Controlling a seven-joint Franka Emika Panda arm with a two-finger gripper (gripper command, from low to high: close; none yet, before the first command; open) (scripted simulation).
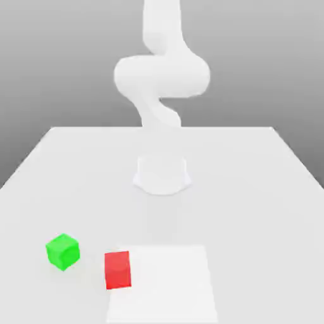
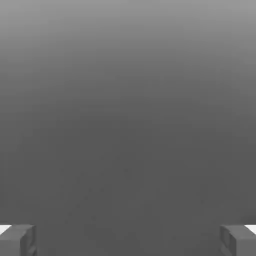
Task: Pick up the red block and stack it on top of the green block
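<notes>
The red block (image 1: 118, 269) rests on the white table (image 1: 253, 190) near its front edge. A little farther back, toward the exterior view's left, stands the green block (image 1: 62, 251), with a small gap between the two. In the hand view my gripper (image 2: 128, 241) is open. Its two grey fingertips (image 2: 17, 240) are spread wide with nothing between them, against plain grey background. The white arm (image 1: 161, 76) rises from its round base (image 1: 162, 174) at the table's middle and bends upward out of the picture.
A bright white rectangular shape (image 1: 168, 285) lies at the front of the exterior view, right beside the red block. I cannot tell what it is. The table's side edges run along both sides.
</notes>
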